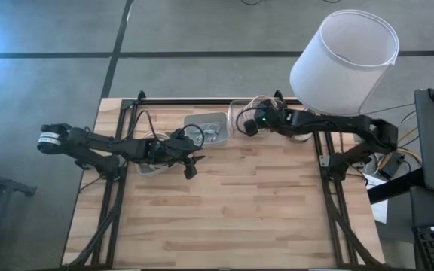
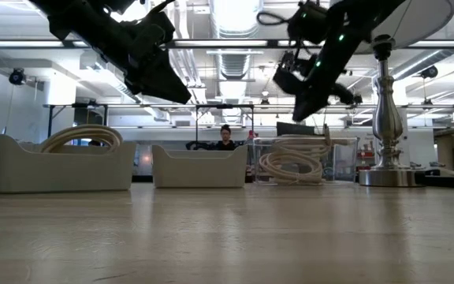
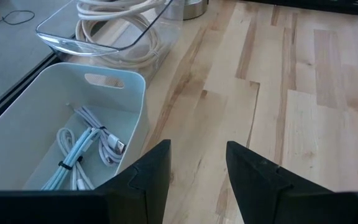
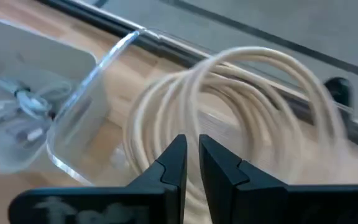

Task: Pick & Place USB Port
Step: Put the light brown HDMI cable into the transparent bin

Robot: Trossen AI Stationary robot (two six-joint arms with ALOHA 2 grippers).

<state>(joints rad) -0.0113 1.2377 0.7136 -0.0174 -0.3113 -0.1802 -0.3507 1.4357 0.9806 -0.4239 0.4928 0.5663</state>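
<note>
Your right gripper (image 4: 191,163) hangs above the clear container (image 1: 241,114) at the back edge of the table, with its fingers almost together and nothing between them. Below it lie the cream cable coils (image 4: 241,112), which rise above the container's rim. I judge it is moving away from the coils, which stay lying in the container.

Your left gripper (image 3: 196,171) is parted and holds nothing. It waits over the bare wood (image 3: 291,112), just beside the white bin (image 3: 73,118). In this bin you can see the bundled white USB cables (image 3: 86,152), tied together and lying at the bottom. A second pale bin (image 2: 64,163) with a coil stands further to the left in the low view.

About edges: the walls of the clear container are thin and hard to see, so watch the near corner (image 4: 73,149) when the right gripper goes down. The three containers stand close in one row at the back. The front part of the table (image 1: 232,218) is free and gives you good room to move. The lamp (image 1: 343,60) stands behind the right arm, so I would not lift backwards there.
</note>
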